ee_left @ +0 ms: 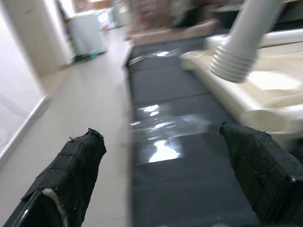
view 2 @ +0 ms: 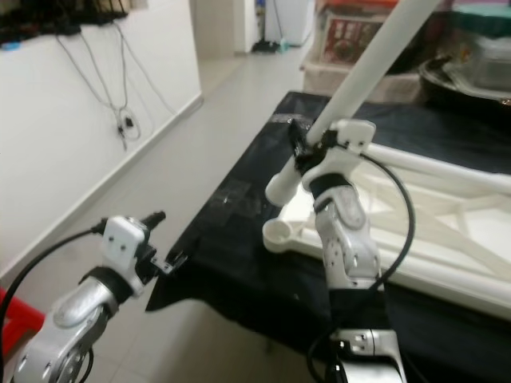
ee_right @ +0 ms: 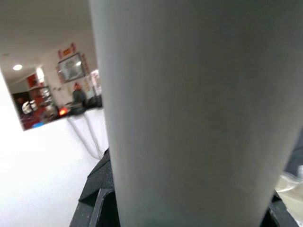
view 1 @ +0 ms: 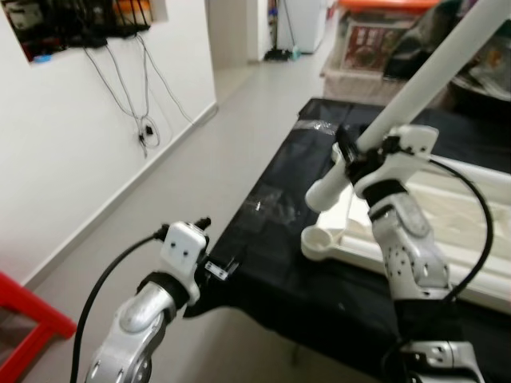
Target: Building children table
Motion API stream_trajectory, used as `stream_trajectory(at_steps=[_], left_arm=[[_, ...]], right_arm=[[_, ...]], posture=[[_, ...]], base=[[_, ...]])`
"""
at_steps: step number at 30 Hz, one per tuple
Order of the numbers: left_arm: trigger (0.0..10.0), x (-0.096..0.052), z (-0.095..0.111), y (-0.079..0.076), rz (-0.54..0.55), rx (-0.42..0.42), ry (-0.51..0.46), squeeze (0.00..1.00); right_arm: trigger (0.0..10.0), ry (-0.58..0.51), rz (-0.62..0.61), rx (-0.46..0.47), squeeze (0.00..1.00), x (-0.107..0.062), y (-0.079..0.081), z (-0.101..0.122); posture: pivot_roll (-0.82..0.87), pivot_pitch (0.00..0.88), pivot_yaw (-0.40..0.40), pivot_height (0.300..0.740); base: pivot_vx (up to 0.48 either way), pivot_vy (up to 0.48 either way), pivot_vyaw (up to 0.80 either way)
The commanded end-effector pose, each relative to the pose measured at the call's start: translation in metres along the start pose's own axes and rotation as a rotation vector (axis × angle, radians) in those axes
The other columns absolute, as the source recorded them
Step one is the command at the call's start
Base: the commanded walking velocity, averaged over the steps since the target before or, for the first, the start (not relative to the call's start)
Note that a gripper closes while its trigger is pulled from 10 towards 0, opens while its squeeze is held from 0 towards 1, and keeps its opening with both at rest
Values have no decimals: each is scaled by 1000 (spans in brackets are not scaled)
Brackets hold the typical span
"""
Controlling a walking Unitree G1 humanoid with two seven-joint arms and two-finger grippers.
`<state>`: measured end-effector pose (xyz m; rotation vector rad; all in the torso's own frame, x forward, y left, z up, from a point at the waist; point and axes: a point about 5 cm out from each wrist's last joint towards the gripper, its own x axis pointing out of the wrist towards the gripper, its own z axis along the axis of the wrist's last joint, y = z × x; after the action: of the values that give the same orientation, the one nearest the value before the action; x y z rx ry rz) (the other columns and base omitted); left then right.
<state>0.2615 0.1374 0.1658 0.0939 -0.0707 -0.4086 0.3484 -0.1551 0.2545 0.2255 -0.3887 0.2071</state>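
Leg (view 1: 447,60) is clamped in my right claw (view 1: 359,155); I tilt it upright over the socket (view 1: 319,238) (left claw (ee_left: 165,179) gapes empty).

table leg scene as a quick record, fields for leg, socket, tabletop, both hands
table leg: white tube, tilted, threaded end lowest
held by: right hand, shut around the leg near its lower end
corner socket: round white cup at the tabletop's near corner, just below the leg's end, leg not yet in it
tabletop: white, lying underside up on a black sheet
left hand: open, low beside the sheet's edge, holding nothing
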Motion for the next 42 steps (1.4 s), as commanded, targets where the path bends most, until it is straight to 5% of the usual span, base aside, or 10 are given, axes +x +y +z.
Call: stream_trajectory(at_steps=[1, 12, 16, 18, 26, 34, 42], left_arm=[[10000, 0, -4, 1, 11, -25, 24, 0], [10000, -1, -5, -3, 12, -33, 16, 0], [10000, -3, -4, -15, -50, -77, 6, 0], [10000, -8, -2, -31, -124, -115, 3, 0], [10000, -19, -3, -53, -208, -175, 27, 0], [10000, -30, 1, -62, -239, -210, 43, 0], [10000, -45, 1, -65, -246, -228, 83, 0]], right_arm=[[10000, -4, 11, -12, 0, 1, 2, 1], [10000, -12, 183, 47, 0, 10, 14, 8], [10000, 34, 363, 107, 0, 15, 16, 10], [10000, 91, 489, 97, 0, 21, 10, 11], [10000, 170, 630, 68, 0, 27, -6, 15], [10000, 199, 728, 70, 0, 31, -24, 26], [10000, 295, 945, 83, 0, 17, -34, 25]], posture=[[124, 108, -2, 740], [126, 118, -8, 740], [130, 127, -10, 740], [134, 144, -11, 740], [140, 193, -17, 740], [154, 237, -15, 740], [171, 282, 5, 740]], base=[[0, 0, 0], [0, 0, 0], [0, 0, 0], [0, 0, 0], [0, 0, 0], [0, 0, 0], [0, 0, 0]])
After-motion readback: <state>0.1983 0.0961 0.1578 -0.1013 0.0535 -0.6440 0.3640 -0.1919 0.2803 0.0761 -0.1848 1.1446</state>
